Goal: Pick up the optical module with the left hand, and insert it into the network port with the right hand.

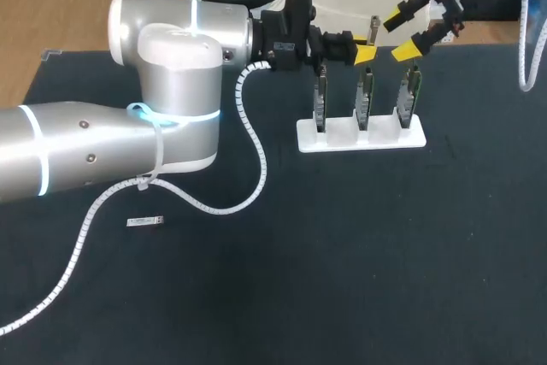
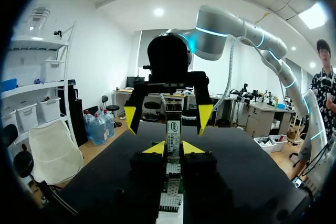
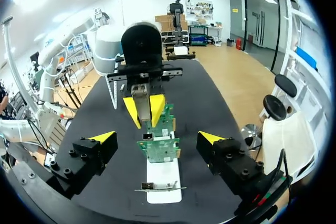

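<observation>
Your optical module [image 2: 173, 132] is off the bench. It stands upright, clenched between the fingers of the left tool [image 2: 173, 149], so the pickup looks done. The right tool [image 1: 403, 33] faces it from ahead with its fingers spread wide, one on each side of the module's free upper end. As far as you can see they do not touch it, so the handover is not yet made.

Just under both tools, three network cards [image 3: 159, 148] stand on edge in a white holder [image 3: 164, 184] on the bench [image 1: 342, 254]. Judging from this, you have left to close the right tool on the module, release the left, and seat the module in a card's port. Which port is meant you cannot tell here. A small silver piece [image 1: 145, 222] lies on the bench well apart from both tools, back along the left arm.
</observation>
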Controlling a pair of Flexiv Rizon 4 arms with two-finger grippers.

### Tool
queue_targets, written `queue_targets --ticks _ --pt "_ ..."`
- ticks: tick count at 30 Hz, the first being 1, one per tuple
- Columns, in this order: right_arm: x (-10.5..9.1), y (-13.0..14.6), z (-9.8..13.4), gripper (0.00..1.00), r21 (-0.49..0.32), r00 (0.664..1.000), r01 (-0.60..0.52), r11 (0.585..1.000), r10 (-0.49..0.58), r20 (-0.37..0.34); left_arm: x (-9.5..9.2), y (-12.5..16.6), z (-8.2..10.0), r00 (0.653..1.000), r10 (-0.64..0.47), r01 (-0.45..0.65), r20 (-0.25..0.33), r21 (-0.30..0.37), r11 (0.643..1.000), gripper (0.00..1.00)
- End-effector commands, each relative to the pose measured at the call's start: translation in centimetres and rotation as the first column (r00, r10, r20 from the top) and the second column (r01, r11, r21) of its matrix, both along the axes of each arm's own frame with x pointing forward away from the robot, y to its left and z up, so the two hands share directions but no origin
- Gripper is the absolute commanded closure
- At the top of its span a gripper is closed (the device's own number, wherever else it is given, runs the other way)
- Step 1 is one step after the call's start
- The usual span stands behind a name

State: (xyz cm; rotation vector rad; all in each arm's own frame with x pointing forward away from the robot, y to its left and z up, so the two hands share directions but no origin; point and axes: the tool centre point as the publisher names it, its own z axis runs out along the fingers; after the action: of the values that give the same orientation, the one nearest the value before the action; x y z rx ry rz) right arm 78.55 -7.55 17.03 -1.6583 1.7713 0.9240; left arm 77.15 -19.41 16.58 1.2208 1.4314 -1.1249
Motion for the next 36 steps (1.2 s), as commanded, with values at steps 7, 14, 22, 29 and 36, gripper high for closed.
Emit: queue_targets --ticks 7,14,22,29,36 --pt "0.4 0.6 2.8 0.0 0.004 0.997 -0.044 0.999 0.043 0.059 0.2 -0.1 0.0 1.0 -0.003 0.003 -0.001 0.0 1.0 1.0" --pt "0.2 1.4 3.6 0.0 0.041 0.994 -0.091 0.995 0.088 0.068 0.2 -0.1 0.0 1.0 -0.003 0.003 -0.001 0.0 1.0 1.0" --pt "-0.4 2.6 3.3 0.0 0.04 0.991 -0.116 0.992 0.113 0.07 0.2 -0.1 0.0 1.0 -0.003 0.003 -0.001 0.0 1.0 1.0" --pt "-0.6 3.2 3.3 0.0 0.051 0.991 -0.123 0.991 0.12 0.066 0.2 -0.1 0.0 1.0 -0.003 0.003 -0.001 0.0 1.0 1.0" --pt "-0.6 3.5 3.5 0.0 0.057 0.99 -0.125 0.99 0.121 0.07 0.2 -0.1 0.0 1.0 -0.003 0.003 -0.001 0.0 1.0 1.0"
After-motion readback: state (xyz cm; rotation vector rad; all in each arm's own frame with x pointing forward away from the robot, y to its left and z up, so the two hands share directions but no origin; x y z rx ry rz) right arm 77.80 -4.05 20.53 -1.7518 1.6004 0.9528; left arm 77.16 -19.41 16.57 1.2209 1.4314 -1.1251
